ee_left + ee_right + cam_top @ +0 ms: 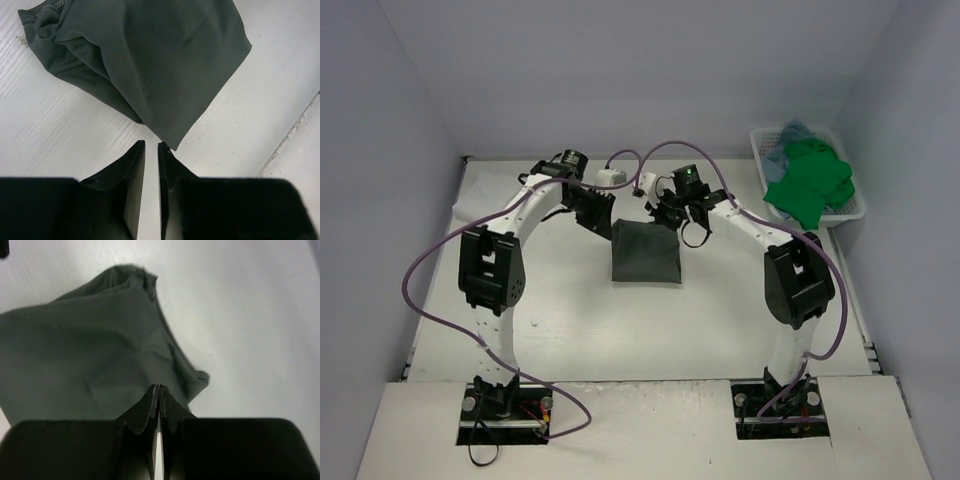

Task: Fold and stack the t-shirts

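- The dark grey t-shirt (646, 253) lay flat in the middle of the table (620, 330), folded into a small rumpled block. It looked put there so both arms could reach it.
- The left gripper (151, 144) sat low, just beside one corner of the grey shirt. Its fingers (135, 165) were almost together, with a thin gap and nothing in it.
- The right gripper (158, 386) sat at the other side, its tips over the edge of the cloth. Its fingers (147, 407) were pressed tight together. I could not tell if a bit of cloth was pinched between them.
- One gripper at each far corner looked like a way to tidy the fold, or to lift the shirt evenly.
- The green t-shirt (810, 183) was heaped in the white basket (758, 140) at the far right, well apart from the grey one. A blue t-shirt (790, 135) poked out behind it. They seemed to be waiting for their turn.
- Count: two arms, two grippers, one basket.
- Count: four shirts showed, one grey, one green, one blue and one white. The white shirt lay at the far left of the table.
- Two shirts looked folded, and the white one was set aside.
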Controlling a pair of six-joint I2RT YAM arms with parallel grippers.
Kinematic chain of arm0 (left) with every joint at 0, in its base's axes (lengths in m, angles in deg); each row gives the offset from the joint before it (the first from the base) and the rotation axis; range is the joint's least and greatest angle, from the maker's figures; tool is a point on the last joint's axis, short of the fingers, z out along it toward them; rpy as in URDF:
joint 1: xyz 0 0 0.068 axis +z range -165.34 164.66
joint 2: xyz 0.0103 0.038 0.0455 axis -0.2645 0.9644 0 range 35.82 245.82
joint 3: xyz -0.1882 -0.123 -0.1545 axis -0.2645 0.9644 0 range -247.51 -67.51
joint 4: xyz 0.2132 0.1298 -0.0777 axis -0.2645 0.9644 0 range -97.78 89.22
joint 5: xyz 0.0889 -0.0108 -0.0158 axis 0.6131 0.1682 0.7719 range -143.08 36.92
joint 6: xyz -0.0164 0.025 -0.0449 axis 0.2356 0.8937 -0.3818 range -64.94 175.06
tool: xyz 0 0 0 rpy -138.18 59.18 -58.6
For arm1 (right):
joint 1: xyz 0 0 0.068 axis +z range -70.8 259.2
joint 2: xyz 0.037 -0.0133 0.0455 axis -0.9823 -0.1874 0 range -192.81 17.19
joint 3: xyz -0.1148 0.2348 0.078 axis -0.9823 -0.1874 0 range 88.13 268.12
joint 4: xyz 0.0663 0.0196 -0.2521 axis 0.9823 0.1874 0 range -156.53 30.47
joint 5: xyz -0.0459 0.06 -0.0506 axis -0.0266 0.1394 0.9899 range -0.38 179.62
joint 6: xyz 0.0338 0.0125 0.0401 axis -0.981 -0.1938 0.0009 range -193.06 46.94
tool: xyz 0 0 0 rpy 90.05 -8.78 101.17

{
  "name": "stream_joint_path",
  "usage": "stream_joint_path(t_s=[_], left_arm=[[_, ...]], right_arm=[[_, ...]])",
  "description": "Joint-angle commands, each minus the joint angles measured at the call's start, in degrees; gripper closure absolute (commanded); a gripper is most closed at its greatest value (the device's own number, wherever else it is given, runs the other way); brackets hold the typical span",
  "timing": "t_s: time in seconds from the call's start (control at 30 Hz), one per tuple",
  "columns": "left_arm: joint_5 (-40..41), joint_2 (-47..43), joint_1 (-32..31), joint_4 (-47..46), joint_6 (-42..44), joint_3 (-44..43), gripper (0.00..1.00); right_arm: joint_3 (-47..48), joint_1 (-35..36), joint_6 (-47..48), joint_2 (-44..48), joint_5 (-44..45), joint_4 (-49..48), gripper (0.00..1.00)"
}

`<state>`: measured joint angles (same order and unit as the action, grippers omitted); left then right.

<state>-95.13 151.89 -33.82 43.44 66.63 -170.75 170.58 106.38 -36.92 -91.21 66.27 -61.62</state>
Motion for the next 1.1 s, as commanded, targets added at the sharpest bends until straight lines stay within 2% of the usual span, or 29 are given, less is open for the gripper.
stream_joint_path(t_s=[0.0, 0.1, 0.13, 0.43, 0.6, 0.63, 0.77, 0.87, 1.07], left_arm=[[-1.64, -5.77, -0.86, -1.39, 0.29, -1.00, 0.90], [-1.29, -6.38, -0.77, -1.39, 0.56, -0.47, 0.95], [-0.85, -6.64, -0.77, -1.47, 0.64, -0.30, 1.00], [-1.02, -8.84, 0.81, -2.79, 0.20, 1.81, 1.00], [-2.25, -7.97, 0.81, -2.97, -0.67, 0.94, 1.00], [-2.60, -7.97, 0.81, -2.97, -1.11, 0.59, 1.00], [-3.31, -7.44, 0.29, -3.41, -2.25, -0.29, 1.00], [-3.48, -7.44, 0.11, -3.50, -2.87, 0.14, 1.00], [-3.83, -7.96, 0.90, -3.23, -5.50, 2.94, 1.00]], right_arm=[[-2.38, -0.64, -1.16, 0.74, -1.34, 0.19, 1.00], [-3.79, -0.81, -1.25, -0.93, -3.27, 0.19, 1.00], [-4.14, -0.90, -1.25, -2.15, -3.89, 0.19, 1.00], [-4.23, -0.73, -0.55, -11.65, -7.32, 0.36, 1.00], [-3.80, -1.16, -0.19, -11.14, -7.32, 0.98, 0.99], [-3.62, -1.16, -0.28, -10.17, -6.97, 1.07, 0.97], [-1.51, -2.30, -1.60, -7.45, -6.18, 1.95, 0.78], [-0.02, -3.36, -2.83, -4.90, -5.57, 2.04, 0.69], [2.45, -3.63, -5.20, 0.46, -5.47, 3.62, 0.69]])
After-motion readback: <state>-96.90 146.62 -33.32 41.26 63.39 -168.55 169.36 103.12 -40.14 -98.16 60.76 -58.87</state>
